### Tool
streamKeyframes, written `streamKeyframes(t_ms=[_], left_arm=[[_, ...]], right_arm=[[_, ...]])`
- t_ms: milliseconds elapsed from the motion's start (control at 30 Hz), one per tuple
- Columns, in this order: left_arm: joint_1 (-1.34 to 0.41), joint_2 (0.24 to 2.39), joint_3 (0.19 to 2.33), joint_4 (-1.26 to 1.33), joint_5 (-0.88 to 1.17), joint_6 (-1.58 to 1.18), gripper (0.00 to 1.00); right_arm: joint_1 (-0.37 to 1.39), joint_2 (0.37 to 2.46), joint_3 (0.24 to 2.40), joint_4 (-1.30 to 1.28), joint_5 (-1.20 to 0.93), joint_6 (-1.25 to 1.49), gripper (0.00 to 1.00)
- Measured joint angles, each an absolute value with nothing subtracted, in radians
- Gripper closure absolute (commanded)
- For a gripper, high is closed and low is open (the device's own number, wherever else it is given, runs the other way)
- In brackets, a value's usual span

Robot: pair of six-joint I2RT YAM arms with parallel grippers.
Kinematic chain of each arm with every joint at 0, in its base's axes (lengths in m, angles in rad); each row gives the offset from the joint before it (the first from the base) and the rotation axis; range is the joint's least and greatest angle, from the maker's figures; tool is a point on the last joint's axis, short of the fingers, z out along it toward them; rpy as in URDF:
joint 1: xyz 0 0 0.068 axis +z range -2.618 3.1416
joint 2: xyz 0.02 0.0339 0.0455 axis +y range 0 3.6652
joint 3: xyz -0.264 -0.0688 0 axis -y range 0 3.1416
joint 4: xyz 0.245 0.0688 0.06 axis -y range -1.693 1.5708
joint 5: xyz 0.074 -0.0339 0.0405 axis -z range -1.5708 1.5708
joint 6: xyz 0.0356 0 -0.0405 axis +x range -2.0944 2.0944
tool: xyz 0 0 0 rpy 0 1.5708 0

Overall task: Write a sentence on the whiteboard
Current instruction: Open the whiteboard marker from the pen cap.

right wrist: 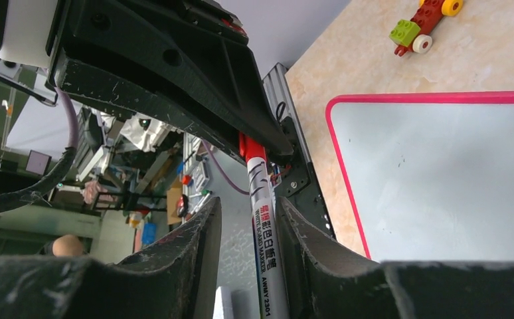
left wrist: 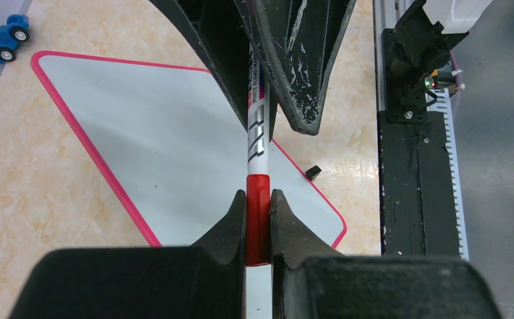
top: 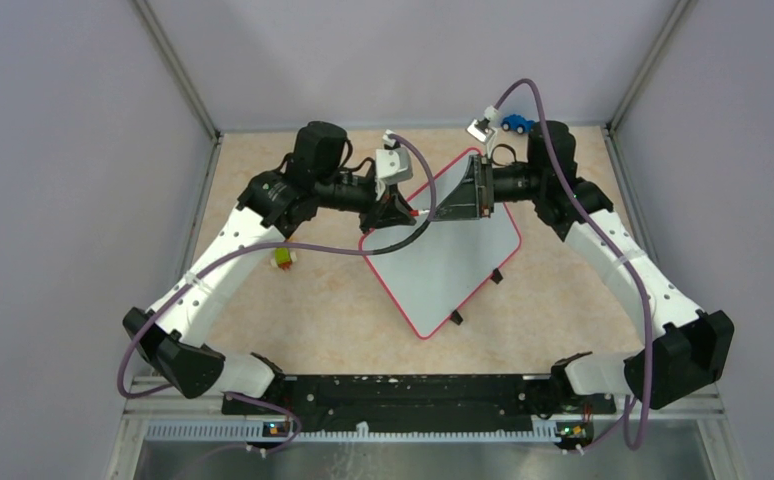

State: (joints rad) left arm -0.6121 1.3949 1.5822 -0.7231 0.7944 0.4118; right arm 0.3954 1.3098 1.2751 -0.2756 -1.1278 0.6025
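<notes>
Left gripper (left wrist: 258,199) — clamped on marker (left wrist: 257,133) at red cap (left wrist: 257,193). Right gripper (right wrist: 248,203) — part open, straddles barrel (right wrist: 262,219) with gaps either side; no clamp. Whiteboard (top: 443,270) — flat on table (top: 343,320), below both grippers, blank. No sentence to see; marker capped. Judged step: uncapping, leaving all writing to do. Left arm (top: 233,230), right arm (top: 603,250) — bent inward over far corner, wrists level, nose to nose.

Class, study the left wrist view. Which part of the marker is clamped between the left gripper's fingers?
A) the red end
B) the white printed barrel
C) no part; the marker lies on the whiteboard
A: the left gripper is shut on the red end of the marker, and the white printed barrel runs on beyond the fingertips.
</notes>
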Motion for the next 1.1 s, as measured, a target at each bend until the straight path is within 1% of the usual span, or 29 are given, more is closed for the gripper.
streamKeyframes(t_ms=[67, 300, 433, 833, 933, 1100], left_arm=[[-0.616, 1.396, 1.583, -0.722, 0.793, 0.409, 1.0], [-0.619, 1.397, 1.584, -0.722, 0.786, 0.396, 1.0], [-0.624, 1.397, 1.584, -0.725, 0.776, 0.395, 1.0], [-0.63, 1.394, 1.578, -0.72, 0.754, 0.394, 1.0], [-0.63, 1.392, 1.573, -0.715, 0.754, 0.391, 1.0], [-0.629, 1.389, 1.572, -0.713, 0.757, 0.392, 1.0]], right_arm=[[0.397, 1.31, 1.275, -0.278, -1.123, 0.602, 0.69], [0.397, 1.31, 1.275, -0.288, -1.097, 0.588, 0.69], [0.397, 1.31, 1.275, -0.294, -1.087, 0.587, 0.65], [0.397, 1.31, 1.275, -0.274, -1.082, 0.599, 0.66], [0.397, 1.31, 1.275, -0.27, -1.081, 0.604, 0.72], [0.396, 1.31, 1.275, -0.27, -1.07, 0.599, 0.98]])
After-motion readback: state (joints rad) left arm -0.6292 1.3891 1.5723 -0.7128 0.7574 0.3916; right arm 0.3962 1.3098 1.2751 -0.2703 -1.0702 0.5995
